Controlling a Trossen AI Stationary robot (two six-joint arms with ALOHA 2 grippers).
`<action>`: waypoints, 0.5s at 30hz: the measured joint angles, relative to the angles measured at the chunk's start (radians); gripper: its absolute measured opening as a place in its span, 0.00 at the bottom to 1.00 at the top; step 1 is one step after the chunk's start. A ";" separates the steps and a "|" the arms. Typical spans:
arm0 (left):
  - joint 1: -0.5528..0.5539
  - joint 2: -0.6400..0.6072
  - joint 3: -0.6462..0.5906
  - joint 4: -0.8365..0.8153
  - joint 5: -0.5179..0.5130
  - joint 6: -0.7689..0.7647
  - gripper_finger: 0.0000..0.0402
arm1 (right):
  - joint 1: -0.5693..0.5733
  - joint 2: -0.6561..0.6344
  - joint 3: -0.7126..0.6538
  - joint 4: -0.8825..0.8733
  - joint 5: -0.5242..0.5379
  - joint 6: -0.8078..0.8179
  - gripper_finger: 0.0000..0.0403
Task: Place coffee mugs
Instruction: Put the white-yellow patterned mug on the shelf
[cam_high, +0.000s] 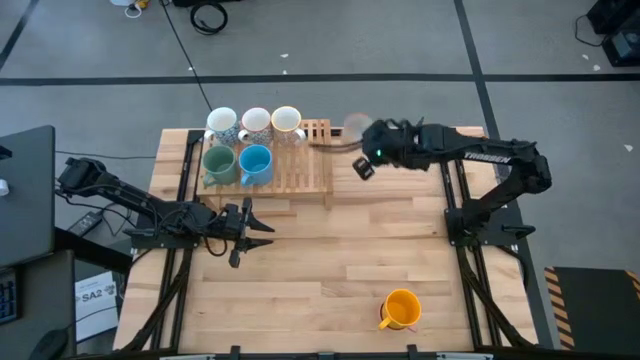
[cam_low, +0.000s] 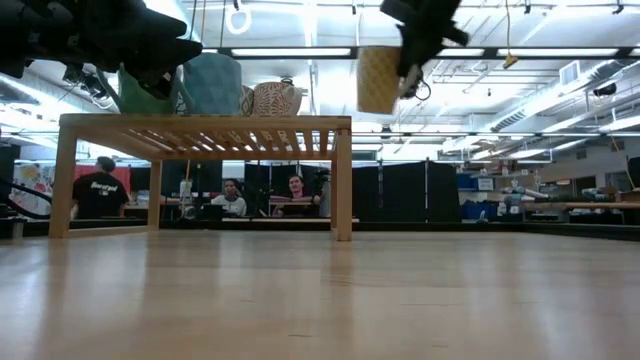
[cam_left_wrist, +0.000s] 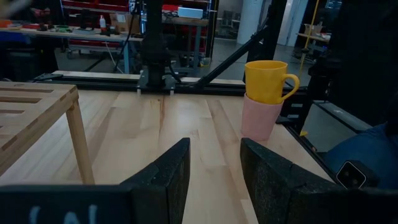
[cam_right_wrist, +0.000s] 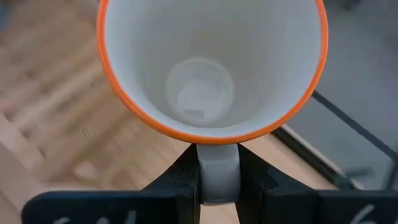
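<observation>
Overhead, the right hand (cam_right_wrist: 217, 177) grips an empty orange-rimmed mug (cam_right_wrist: 211, 68) by its handle.

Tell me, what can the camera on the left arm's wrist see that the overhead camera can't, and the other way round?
Only the left wrist view shows that the orange mug is stacked in an upright pink mug; from above the pink one is hidden. Only the high view shows five mugs on the wooden rack, among them a green mug and a blue mug, and the right gripper carrying another mug beside the rack. Both show the orange mug, the rack, the table and the left gripper, open and empty.
</observation>
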 joint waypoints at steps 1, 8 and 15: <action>0.000 0.000 0.000 0.000 0.000 0.000 0.37 | -0.018 0.000 0.001 0.045 -0.018 -0.036 0.17; 0.000 0.000 0.000 0.000 0.000 -0.001 0.37 | -0.125 0.001 0.001 0.271 -0.114 -0.166 0.17; 0.000 0.000 0.000 0.000 0.000 -0.001 0.37 | -0.186 0.007 0.002 0.402 -0.207 -0.206 0.17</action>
